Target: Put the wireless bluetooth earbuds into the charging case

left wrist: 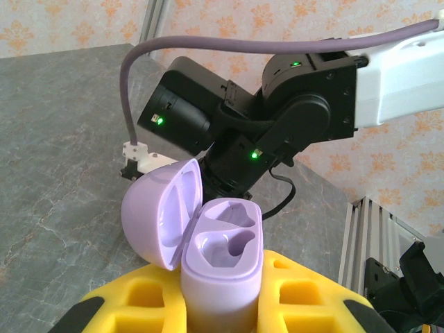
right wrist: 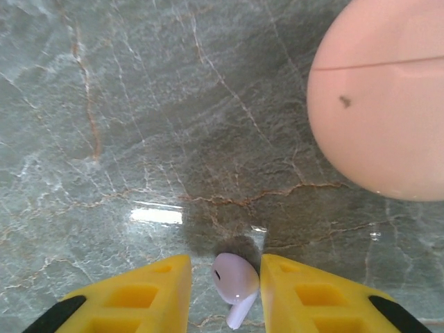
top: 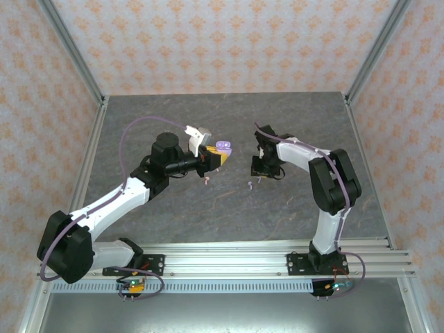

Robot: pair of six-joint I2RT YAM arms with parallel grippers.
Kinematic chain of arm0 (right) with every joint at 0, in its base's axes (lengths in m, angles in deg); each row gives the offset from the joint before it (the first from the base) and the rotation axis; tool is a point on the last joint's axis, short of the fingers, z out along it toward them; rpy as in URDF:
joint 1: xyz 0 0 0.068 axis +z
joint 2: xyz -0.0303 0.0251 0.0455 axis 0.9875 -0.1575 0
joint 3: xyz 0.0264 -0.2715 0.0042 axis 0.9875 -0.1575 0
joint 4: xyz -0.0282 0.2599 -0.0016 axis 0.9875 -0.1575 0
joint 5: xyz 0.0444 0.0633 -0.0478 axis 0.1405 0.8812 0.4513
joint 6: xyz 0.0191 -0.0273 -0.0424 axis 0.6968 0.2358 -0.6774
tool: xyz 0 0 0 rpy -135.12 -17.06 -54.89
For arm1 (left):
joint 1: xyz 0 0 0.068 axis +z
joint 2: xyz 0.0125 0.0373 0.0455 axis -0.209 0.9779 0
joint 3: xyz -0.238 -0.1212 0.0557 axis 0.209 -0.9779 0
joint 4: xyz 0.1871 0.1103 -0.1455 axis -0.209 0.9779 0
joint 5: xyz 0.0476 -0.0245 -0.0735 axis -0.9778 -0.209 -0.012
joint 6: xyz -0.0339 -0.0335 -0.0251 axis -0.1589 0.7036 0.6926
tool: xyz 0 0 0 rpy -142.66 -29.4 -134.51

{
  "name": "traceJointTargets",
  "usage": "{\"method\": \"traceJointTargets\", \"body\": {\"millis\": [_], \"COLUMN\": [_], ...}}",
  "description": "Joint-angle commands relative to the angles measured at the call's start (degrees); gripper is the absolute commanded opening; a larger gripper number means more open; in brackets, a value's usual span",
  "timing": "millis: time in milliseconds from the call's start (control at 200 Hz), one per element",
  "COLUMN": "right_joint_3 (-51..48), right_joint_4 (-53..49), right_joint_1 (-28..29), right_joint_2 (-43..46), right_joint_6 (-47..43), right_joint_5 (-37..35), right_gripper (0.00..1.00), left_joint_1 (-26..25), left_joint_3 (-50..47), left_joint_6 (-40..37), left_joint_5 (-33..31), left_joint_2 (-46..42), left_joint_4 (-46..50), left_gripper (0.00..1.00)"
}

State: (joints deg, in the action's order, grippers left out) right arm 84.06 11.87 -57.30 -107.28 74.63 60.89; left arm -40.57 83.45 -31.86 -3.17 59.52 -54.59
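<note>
My left gripper (top: 216,154) (left wrist: 222,274) is shut on the lilac charging case (top: 223,147) (left wrist: 220,291), holding it upright above the table. Its lid (left wrist: 161,208) is swung open to the left and both sockets are empty. My right gripper (top: 261,173) (right wrist: 225,267) hangs low over the table with its yellow fingers (right wrist: 149,295) narrowly apart. A lilac earbud (right wrist: 236,277) sits between them, touching the right finger, with a gap on its left. A pink earbud (top: 207,179) and a lilac earbud (top: 250,184) lie on the table between the arms.
A shut pink case (right wrist: 385,97) lies just beyond my right gripper, to its right. The right arm's wrist (left wrist: 277,125) hangs close behind the held case. The grey marble table (top: 208,111) has walls at the back and sides.
</note>
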Motion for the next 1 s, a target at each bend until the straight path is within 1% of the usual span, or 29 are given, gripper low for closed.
{"method": "traceJointTargets", "body": {"millis": [0, 140, 295, 410, 586, 766, 816, 916, 961, 996], "right_joint_3": [1.69, 2.27, 3.21, 4.13, 6.19, 7.35, 7.57, 7.68, 7.36, 7.24], "right_joint_4": [-2.49, -2.72, -3.86, -5.34, -8.62, -10.9, -11.24, -10.76, -9.95, -9.3], "right_joint_1": [0.72, 1.02, 1.26, 1.85, 2.73, 2.77, 2.73, 2.81, 2.81, 2.74], "right_joint_2": [-1.23, -1.84, -2.54, -3.11, -4.21, -4.71, -4.73, -4.38, -3.88, -3.47], "right_joint_6": [-0.49, -0.79, -2.77, -6.42, -13.01, -16.86, -16.98, -15.02, -13.45, -11.86], "right_joint_5": [-2.6, -2.78, -3.61, -3.84, -2.85, -3.9, -4.6, -5.25, -5.21, -5.11], "right_gripper": [0.33, 0.31, 0.26, 0.24, 0.24, 0.24, 0.26, 0.35, 0.41, 0.42], "left_joint_1": [-0.51, -0.55, -0.5, -0.5, -0.49, -0.5, -0.49, -0.54, -0.51, -0.5], "left_joint_3": [0.01, 0.02, -0.06, -0.14, -0.14, -0.23, -0.18, -0.31, -0.28, -0.25], "left_joint_6": [-0.85, -1.0, -1.0, -0.92, -0.84, -0.87, -0.83, -0.83, -0.82, -0.82], "left_joint_5": [-0.35, -0.45, -0.62, -0.61, -0.71, -0.88, -0.88, -0.88, -0.96, -0.97], "left_joint_2": [-1.69, -1.9, -1.73, -1.63, -1.79, -2.15, -2.19, -2.3, -2.33, -2.38], "left_joint_4": [0.24, 0.63, 0.79, 0.73, 0.69, 1.07, 1.12, 1.14, 1.25, 1.46], "left_gripper": [0.02, 0.02, 0.02, 0.02, 0.02, 0.02, 0.02, 0.02, 0.02, 0.02]}}
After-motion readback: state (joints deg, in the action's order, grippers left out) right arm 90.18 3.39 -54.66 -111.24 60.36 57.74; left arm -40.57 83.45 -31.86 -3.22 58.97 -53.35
